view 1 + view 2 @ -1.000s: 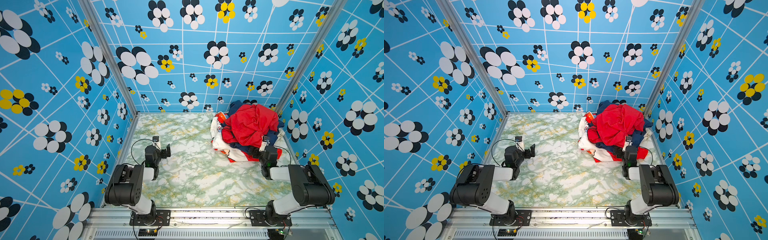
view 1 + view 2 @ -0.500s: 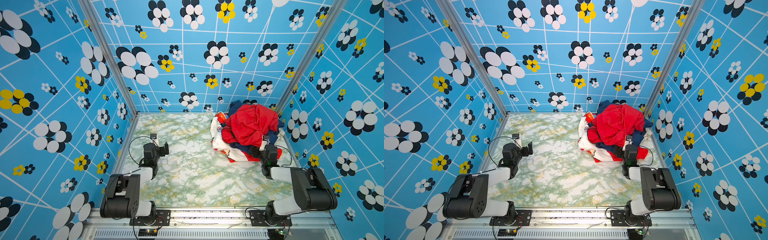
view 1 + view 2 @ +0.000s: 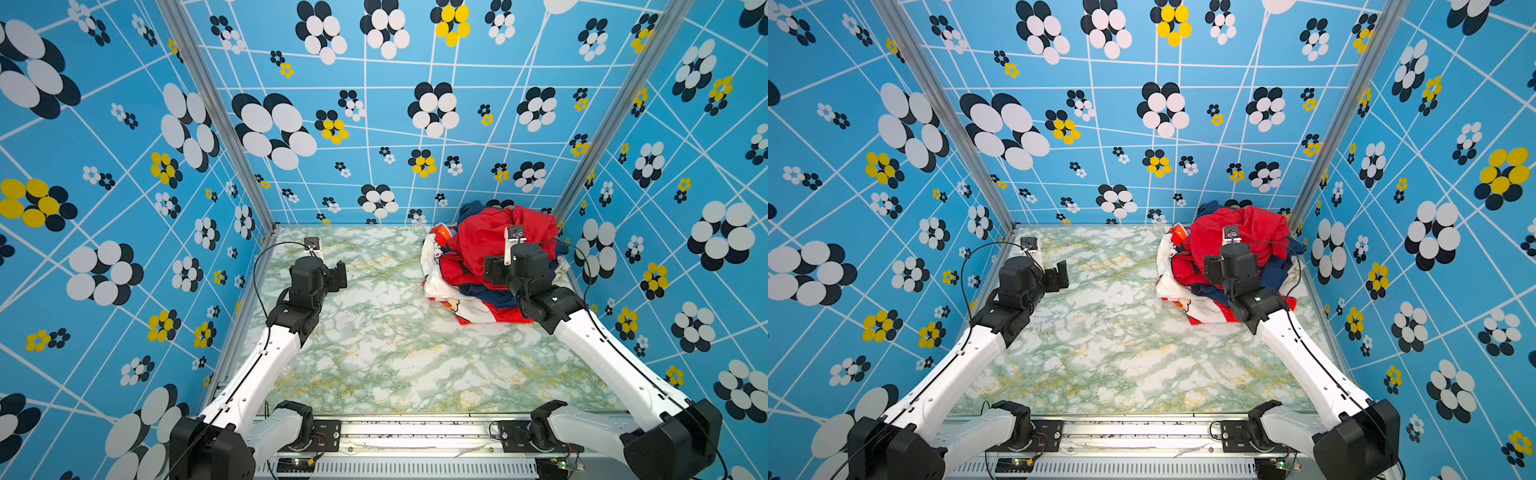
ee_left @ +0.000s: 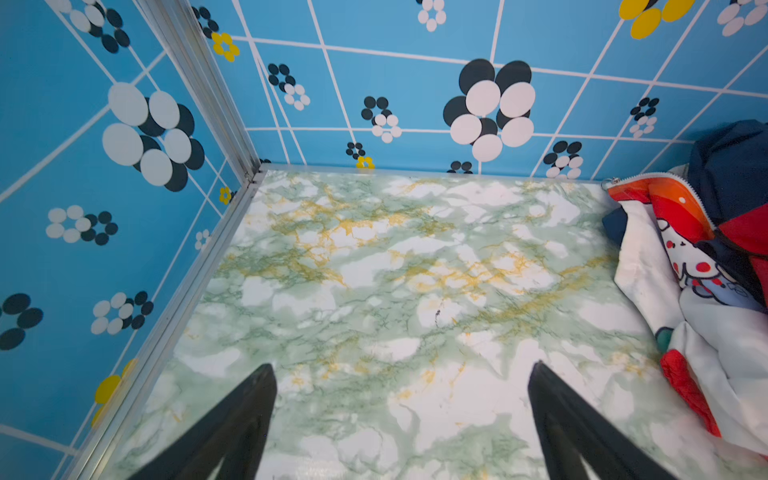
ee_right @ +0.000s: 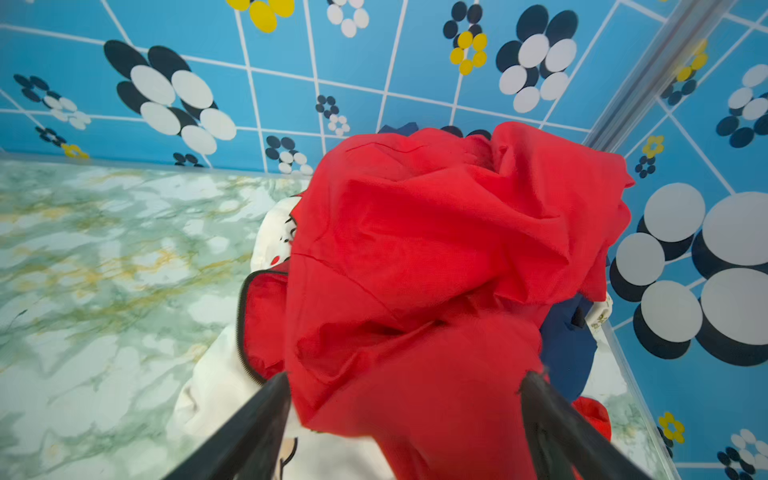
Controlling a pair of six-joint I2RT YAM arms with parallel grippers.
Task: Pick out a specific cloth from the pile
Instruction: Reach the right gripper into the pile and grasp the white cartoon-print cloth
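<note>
Right gripper (image 5: 405,376), jaws wide, straddles the far-right pile's (image 3: 536,232) red garment (image 5: 415,249), apparently to uncover the cloth (image 3: 434,282); left gripper's (image 4: 401,370) jaws wide.

**Clothes heaped in a corner of a green-and-white marbled table (image 3: 374,357)**

The pile (image 3: 494,239) sits against the table's far right corner, straight ahead of the jaws of the right gripper (image 5: 406,376), with its red fabric reaching in between them. At its base the cloth (image 3: 436,286), white with red panels and cartoon prints, spreads onto the tabletop. Only bare marbled surface lies between the jaws of the left gripper (image 4: 402,365). The cloth's edge lies off past the jaw nearer the pile.
</note>
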